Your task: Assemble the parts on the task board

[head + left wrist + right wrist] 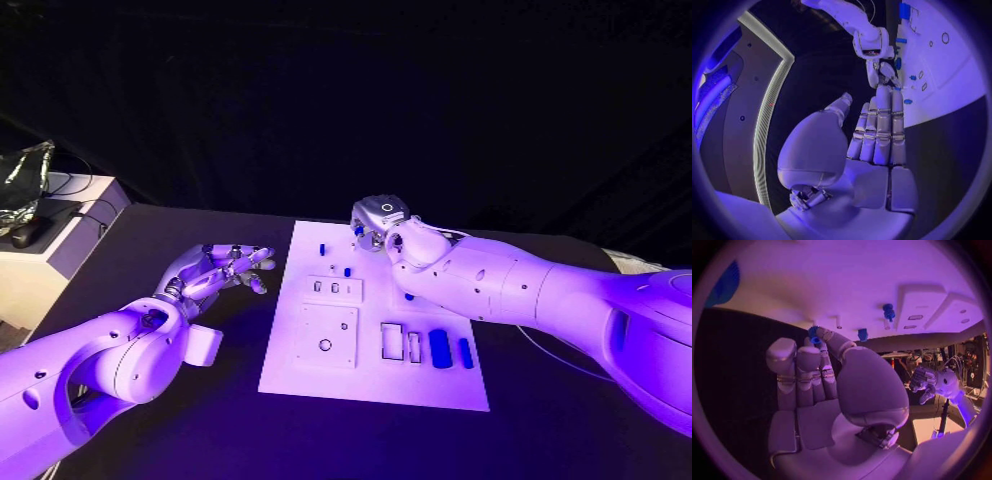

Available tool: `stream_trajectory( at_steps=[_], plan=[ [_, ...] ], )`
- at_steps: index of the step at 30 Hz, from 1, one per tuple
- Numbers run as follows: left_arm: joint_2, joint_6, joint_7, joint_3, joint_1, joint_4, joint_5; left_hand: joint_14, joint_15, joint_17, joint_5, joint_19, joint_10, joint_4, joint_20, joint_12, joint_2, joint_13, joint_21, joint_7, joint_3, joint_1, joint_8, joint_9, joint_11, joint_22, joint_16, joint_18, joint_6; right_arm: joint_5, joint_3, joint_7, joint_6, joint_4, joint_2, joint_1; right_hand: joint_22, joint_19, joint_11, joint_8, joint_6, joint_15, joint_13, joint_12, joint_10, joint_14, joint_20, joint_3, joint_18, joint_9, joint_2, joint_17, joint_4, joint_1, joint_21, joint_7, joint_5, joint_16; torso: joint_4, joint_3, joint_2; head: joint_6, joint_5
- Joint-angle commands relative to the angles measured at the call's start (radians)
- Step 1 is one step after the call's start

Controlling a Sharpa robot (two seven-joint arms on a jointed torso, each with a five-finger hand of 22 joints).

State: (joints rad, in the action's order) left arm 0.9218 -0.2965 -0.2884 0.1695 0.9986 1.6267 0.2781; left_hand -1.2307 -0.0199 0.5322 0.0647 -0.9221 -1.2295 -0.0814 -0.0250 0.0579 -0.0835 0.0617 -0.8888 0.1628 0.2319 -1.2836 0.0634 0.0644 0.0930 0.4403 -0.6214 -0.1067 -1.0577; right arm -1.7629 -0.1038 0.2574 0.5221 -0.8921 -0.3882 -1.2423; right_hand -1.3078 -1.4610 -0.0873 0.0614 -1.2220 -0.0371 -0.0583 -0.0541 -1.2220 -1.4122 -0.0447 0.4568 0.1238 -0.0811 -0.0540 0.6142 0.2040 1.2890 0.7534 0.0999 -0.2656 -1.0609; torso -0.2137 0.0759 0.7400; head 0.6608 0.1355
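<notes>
The white task board (372,375) lies in the middle of the table. Two long blue parts (440,348) lie near its right front, beside a rectangular slot (392,341). Small blue parts (348,268) stand toward its far end. My right hand (379,224) hovers over the board's far edge and pinches a small blue part (814,335) between thumb and fingertip. A blue peg (889,311) stands on the board to the left of that hand, and another small blue part (862,334) sits close by. My left hand (219,268) hangs left of the board, fingers stretched out and holding nothing.
A raised white block with holes (327,335) takes up the board's left part. A white stand with dark gear (32,240) stands off the table's far left corner. Bare black table (216,400) runs along both sides of the board.
</notes>
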Motion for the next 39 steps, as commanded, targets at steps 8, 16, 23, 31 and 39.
stream_trajectory(
  at_steps=[8,16,23,31,39],
  plan=[
    [0.000,0.015,-0.004,0.002,0.001,0.003,0.000,0.005,-0.003,-0.001,-0.005,0.003,0.009,0.004,-0.005,0.004,0.006,0.001,-0.004,0.000,-0.001,-0.004,0.002,0.002,0.001,-0.001,-0.003,-0.006,0.006,0.002,-0.003,-0.005,-0.034,0.013,0.004,0.003,-0.088,-0.048,0.036,0.003,0.005,-0.003,-0.002,-0.005,-0.055,-0.002,-0.008,-0.001,0.020,0.001,0.009,-0.001,-0.007,0.017,-0.015,0.006,-0.003,0.002,0.0006,0.0005,0.000,-0.001,-0.002],
    [0.000,0.015,-0.003,0.003,0.001,0.003,0.000,0.005,-0.003,-0.001,-0.005,0.003,0.009,0.004,-0.005,0.004,0.006,0.001,-0.004,0.000,-0.001,-0.004,0.002,0.002,0.001,-0.001,-0.003,-0.006,0.006,0.032,-0.004,-0.040,-0.037,0.017,0.006,0.003,-0.073,-0.042,0.016,0.000,0.068,0.010,-0.001,-0.005,0.007,0.000,0.000,-0.031,0.028,0.013,-0.027,-0.008,-0.016,0.001,-0.076,0.023,-0.022,0.019,0.0014,0.0010,0.001,0.000,-0.004],
    [0.000,0.015,-0.002,0.003,0.001,0.001,0.000,0.006,-0.003,-0.003,-0.006,0.004,0.011,0.003,-0.005,0.004,0.006,0.001,-0.006,0.001,-0.001,-0.004,0.001,0.001,0.002,-0.006,-0.003,-0.006,0.007,0.049,-0.004,-0.052,0.001,0.013,0.001,0.003,-0.014,-0.040,-0.030,0.001,0.189,0.042,-0.004,-0.014,0.200,-0.003,0.033,-0.149,0.073,0.013,-0.074,-0.045,-0.046,0.030,-0.247,-0.003,0.002,0.064,0.0011,0.0012,0.000,0.001,-0.004],
    [0.003,0.017,0.000,0.003,0.001,0.001,0.000,0.005,-0.003,-0.004,-0.005,0.004,0.013,0.006,-0.005,0.004,0.013,0.001,-0.007,0.000,0.006,-0.009,0.002,0.002,0.002,-0.007,-0.003,-0.006,0.007,0.071,-0.004,-0.050,0.046,-0.030,-0.037,0.003,0.016,-0.052,-0.045,0.000,0.203,0.050,0.001,-0.005,0.271,-0.004,0.048,-0.230,0.097,0.014,-0.101,-0.064,-0.136,0.110,-0.305,0.005,-0.009,0.064,0.0030,-0.0002,0.000,-0.002,-0.006],
    [0.000,0.020,0.000,0.003,0.001,-0.005,0.000,0.006,-0.003,-0.004,-0.005,0.004,0.013,0.007,-0.005,0.004,0.011,0.001,-0.009,0.000,0.009,-0.008,0.002,0.002,0.002,-0.008,-0.004,-0.007,0.007,0.171,0.005,-0.052,0.130,-0.158,-0.144,-0.010,0.018,-0.052,-0.009,0.002,0.181,0.027,-0.004,-0.013,0.069,-0.005,0.033,-0.194,0.088,0.013,-0.088,-0.072,-0.150,0.077,-0.301,0.063,-0.049,0.064,0.0096,-0.0027,-0.004,-0.015,0.001]
  ],
)
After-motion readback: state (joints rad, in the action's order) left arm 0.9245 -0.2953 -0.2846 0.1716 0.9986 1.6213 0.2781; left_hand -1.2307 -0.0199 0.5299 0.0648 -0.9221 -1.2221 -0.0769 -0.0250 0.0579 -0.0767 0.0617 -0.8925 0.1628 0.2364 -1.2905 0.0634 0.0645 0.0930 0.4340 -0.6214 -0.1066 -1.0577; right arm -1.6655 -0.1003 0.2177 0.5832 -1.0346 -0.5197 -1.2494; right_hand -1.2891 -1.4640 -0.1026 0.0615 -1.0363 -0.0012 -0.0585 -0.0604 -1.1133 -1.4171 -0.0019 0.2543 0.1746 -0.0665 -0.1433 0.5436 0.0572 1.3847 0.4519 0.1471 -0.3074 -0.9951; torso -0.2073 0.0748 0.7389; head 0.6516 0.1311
